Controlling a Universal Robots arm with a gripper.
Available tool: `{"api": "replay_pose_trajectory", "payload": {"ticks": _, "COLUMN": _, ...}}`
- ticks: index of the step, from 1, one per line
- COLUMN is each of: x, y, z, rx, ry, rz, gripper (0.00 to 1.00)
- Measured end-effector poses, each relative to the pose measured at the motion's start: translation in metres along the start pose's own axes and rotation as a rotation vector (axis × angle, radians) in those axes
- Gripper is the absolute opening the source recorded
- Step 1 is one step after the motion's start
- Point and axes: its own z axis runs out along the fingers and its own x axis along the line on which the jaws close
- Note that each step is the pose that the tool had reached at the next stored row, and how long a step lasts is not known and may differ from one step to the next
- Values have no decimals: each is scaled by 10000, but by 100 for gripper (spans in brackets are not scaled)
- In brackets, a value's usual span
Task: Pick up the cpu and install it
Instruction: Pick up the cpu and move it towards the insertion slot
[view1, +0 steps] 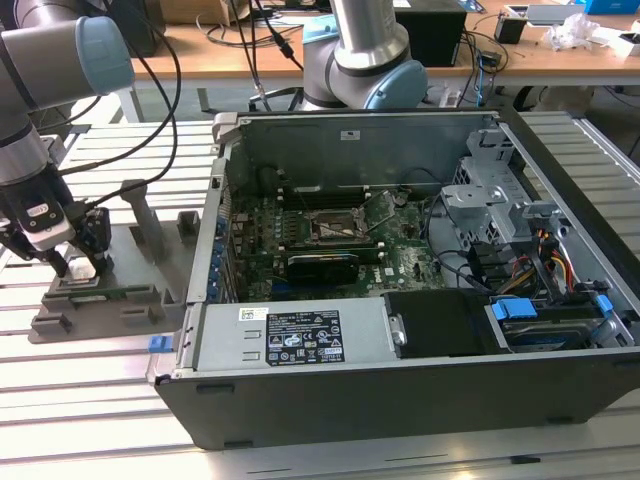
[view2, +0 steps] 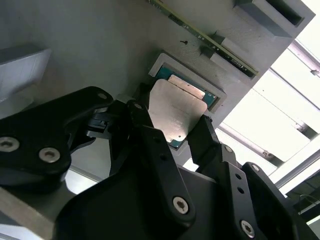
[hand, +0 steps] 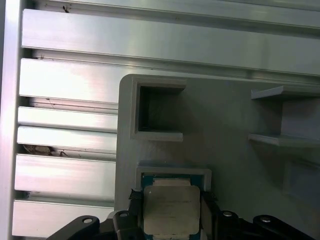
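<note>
My gripper (view1: 78, 265) is down at the grey tray (view1: 130, 290) on the exterior view's left, well apart from the open computer case (view1: 400, 380); the arm (view1: 30, 150) comes down to it from above.

The cpu (view2: 175, 107) sits in a shallow framed pocket (hand: 172, 172) of the tray, flat, silver top up, with a thin green rim showing along its edges in both wrist views.

My fingers (view2: 142, 120) stand on two opposite sides of the cpu, black tips pressed up against its edges; I read that as clamped on the chip, with the chip level in its pocket.

In the first wrist view the gripper (hand: 171, 200) lines up square with the cpu (hand: 171, 212); a deeper square recess (hand: 157, 112) lies just beyond the pocket in the same tray (hand: 225, 130).

In the second wrist view the gripper (view2: 172, 120) straddles the chip; a thin green-edged board (view2: 210, 42) stands on edge in a tray slot beyond it.

The tray rests on a slatted aluminium table (view1: 90, 400).

Inside the case the green motherboard (view1: 400, 260) lies flat; its black socket (view1: 335, 228) with the metal frame is near the middle of the board; a white label (view1: 300, 335) is on the near metal cover; orange and yellow cables (view1: 555, 262) run at the exterior view's right.
</note>
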Motion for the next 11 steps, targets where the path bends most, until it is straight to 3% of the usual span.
{"api": "replay_pose_trajectory", "payload": {"ticks": 11, "x": -1, "y": -1, "z": -26, "rx": 1, "ry": 0, "rz": 0, "gripper": 55}}
